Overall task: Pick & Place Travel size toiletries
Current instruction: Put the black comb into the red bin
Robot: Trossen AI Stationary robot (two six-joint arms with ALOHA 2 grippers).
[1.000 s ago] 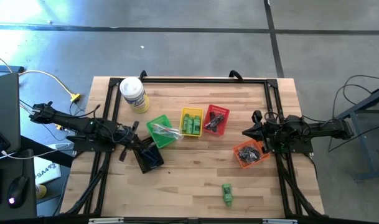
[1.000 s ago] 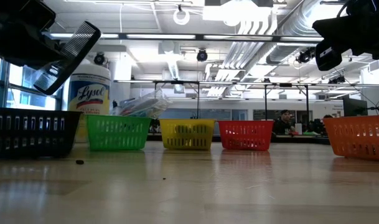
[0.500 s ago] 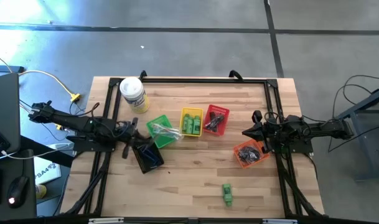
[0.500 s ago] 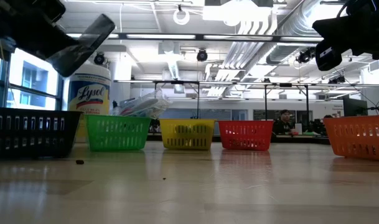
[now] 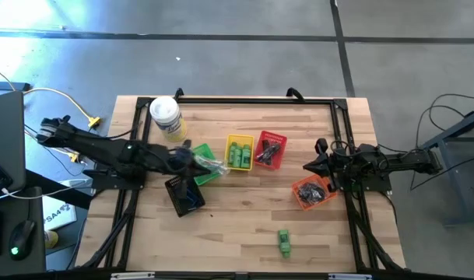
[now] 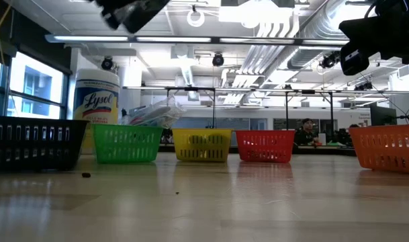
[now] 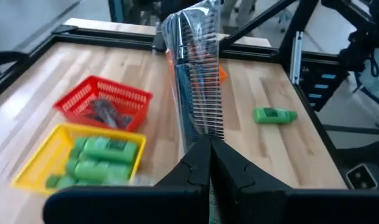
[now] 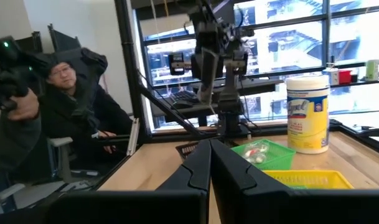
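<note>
a: high view first. left gripper [image 5: 191, 158] out over the near edge of the green basket [image 5: 196, 158], beside the black basket [image 5: 185, 195]; looks clamped on something, though blurred from above.

b: left wrist view clearer. fingers [image 7: 198, 163] pressed together on a wrapped comb [image 7: 195, 81], clear film around dark teeth, sticking straight out past the fingertips and lifted off the table [image 7: 267, 149].

a: and the rest of the toiletries?

b: green bottles [image 5: 238, 153] packed in the yellow basket [image 5: 238, 139]. dark pieces in the red basket [image 5: 277, 139], too small to name. more dark pieces in the orange basket [image 5: 301, 201]. clear sticks [image 5: 213, 166] lying in the green basket. one green bottle [image 5: 284, 241] lying alone on the bare wood near the front edge, well apart from every basket.

a: right gripper [image 5: 306, 165]?

b: off the table between red and orange baskets, fingers [image 8: 205, 168] closed tight, holding nothing.

a: low view?

b: baskets in a row, white canister [image 6: 97, 101] behind the green one, left gripper [image 6: 127, 10] cut off at the upper edge.
</note>
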